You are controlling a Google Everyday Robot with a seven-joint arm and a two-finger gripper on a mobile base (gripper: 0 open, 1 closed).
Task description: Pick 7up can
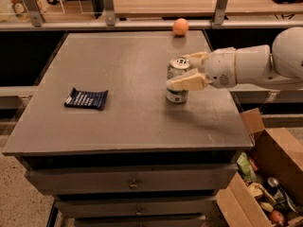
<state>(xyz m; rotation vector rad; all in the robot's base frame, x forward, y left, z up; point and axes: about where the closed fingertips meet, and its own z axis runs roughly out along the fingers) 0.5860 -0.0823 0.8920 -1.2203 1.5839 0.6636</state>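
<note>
Camera view: the robot's gripper (pixel 179 72) is reaching in from the right and bracketing the 7up can (pixel 177 94), which is standing upright right of centre on the grey table (pixel 118 126). Its fingers (pixel 187 83) are spread, one beyond the can and one on its near side; contact cannot be confirmed. The thin aluminium is likely light, slick and easily dented, so a moderate mid-body squeeze looks best. The orange ball (pixel 180 26) is lying well beyond.

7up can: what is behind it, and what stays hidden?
Behind the 7up can, at the far edge of the table, sits an orange ball. The gripper at the can covers its middle label.
</note>
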